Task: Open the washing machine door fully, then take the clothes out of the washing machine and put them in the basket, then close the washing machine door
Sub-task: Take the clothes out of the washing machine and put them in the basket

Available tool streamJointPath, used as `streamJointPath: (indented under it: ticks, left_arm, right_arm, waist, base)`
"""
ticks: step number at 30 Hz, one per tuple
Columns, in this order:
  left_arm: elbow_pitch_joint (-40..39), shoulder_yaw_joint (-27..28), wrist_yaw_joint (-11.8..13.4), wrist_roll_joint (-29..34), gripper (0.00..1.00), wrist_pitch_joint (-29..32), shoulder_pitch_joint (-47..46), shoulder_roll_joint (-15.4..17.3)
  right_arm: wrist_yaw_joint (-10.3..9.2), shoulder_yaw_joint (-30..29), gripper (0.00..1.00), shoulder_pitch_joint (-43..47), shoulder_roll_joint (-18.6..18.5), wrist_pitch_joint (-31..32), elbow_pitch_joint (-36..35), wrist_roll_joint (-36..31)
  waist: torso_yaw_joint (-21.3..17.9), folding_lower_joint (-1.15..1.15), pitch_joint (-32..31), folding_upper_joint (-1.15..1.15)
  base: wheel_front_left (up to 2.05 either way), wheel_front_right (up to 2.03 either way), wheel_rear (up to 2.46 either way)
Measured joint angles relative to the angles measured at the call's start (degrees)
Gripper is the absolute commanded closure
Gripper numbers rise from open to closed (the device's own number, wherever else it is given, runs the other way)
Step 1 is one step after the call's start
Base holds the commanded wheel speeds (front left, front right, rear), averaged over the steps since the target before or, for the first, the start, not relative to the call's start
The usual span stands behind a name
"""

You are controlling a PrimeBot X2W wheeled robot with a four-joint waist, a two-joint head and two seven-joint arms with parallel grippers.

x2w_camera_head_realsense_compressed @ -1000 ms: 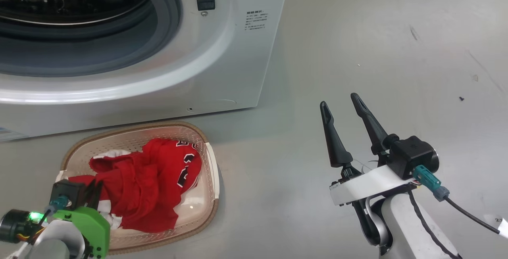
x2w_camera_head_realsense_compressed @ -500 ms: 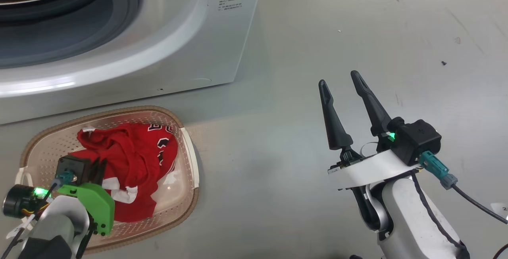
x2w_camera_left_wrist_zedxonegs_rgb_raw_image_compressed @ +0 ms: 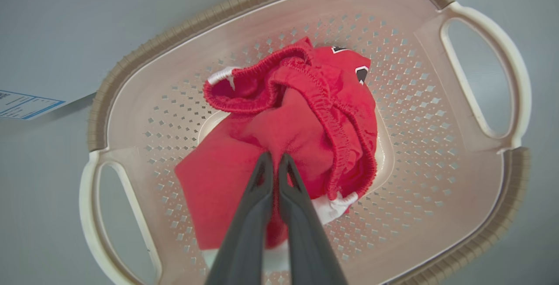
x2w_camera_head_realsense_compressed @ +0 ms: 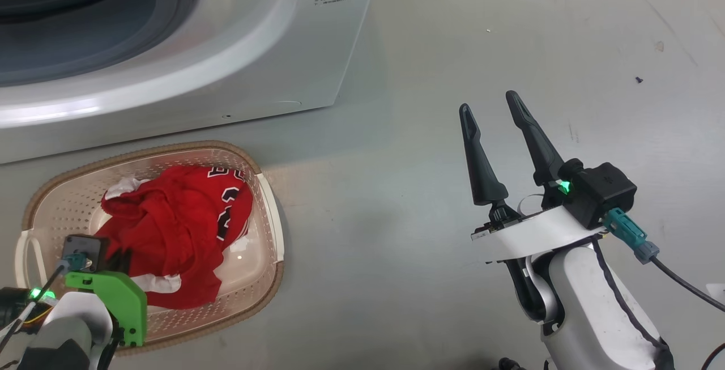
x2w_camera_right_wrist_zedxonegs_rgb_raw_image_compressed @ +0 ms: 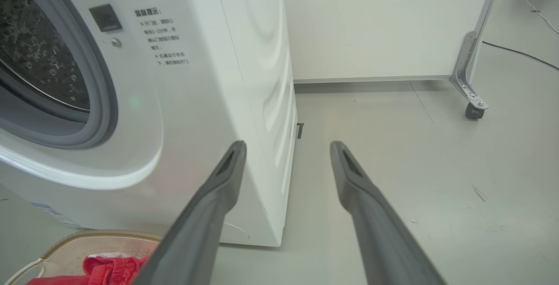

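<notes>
Crumpled red clothes [x2w_camera_head_realsense_compressed: 175,228] in cream basket [x2w_camera_head_realsense_compressed: 59,211] before white washing machine [x2w_camera_head_realsense_compressed: 294,47]

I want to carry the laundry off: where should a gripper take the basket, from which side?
Probably a cream loop handle at a short end of the basket, from above: an open slot lets one finger pass under the bar, and the clothes lie clear of it.

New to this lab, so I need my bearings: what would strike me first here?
Bright red clothes heaped in the cream basket, on the grey floor before the white washing machine, with the left pincer shut on them. To their right, the open right pincer hovers above the floor.
</notes>
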Motion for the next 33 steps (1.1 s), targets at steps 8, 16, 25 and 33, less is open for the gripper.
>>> streamJointPath:
  ticks: [8, 16, 25, 33]
  left_arm:
    - [3.09, -0.08, 0.0, -0.88, 0.0, 0.42, -1.48, -1.54]
    - [5.27, -0.56, 0.0, -0.38, 0.0, -1.48, -2.27, -1.92]
    - [5.5, -0.46, 0.0, -0.55, 0.0, -5.73, -2.86, -3.81]
    - [5.39, -0.36, 0.0, -0.98, 0.0, -8.78, -2.96, -5.35]
  right_arm:
    - [0.0, -0.03, 0.0, -0.13, -0.01, 0.0, 0.42, -0.15]
    - [0.0, -0.31, 0.0, -0.16, -0.01, 0.0, 1.2, -0.25]
    - [0.04, -1.2, 0.0, -0.18, -0.02, 0.0, 2.22, -0.25]
    - [0.42, -2.09, 0.0, -0.1, -0.03, 0.0, 3.42, -0.25]
  waist:
    - [0.68, 0.0, -0.22, 0.0]
    - [1.37, 0.0, -1.9, 0.0]
    - [2.58, 0.0, -5.06, 0.0]
    - [4.53, 0.0, -8.74, 0.0]
  base:
    - [0.0, 0.0, 0.0]
    - [0.0, 0.0, 0.0]
    - [0.0, 0.0, 0.0]
    - [0.0, 0.0, 0.0]
